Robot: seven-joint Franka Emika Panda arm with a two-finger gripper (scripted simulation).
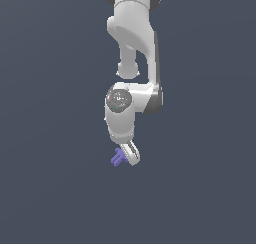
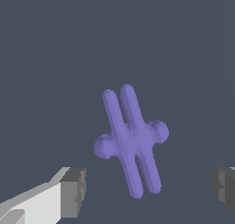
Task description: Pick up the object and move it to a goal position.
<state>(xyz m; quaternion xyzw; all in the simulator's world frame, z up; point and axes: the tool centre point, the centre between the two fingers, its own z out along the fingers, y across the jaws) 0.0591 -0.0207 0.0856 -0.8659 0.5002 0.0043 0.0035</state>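
Arm reaches down over a plain dark grey surface (image 1: 50, 188); white gripper (image 1: 131, 155) sits low, with the object (image 1: 118, 158), a small purple-blue piece of crossed bars, just beside it toward the exterior view's left. Wrist view: the object (image 2: 132, 140) shows two long parallel bars crossed by a short stubby one, tilted, lying between the two grey pads (image 2: 73, 192) and touching neither. Jaws spread wide, nothing grasped.
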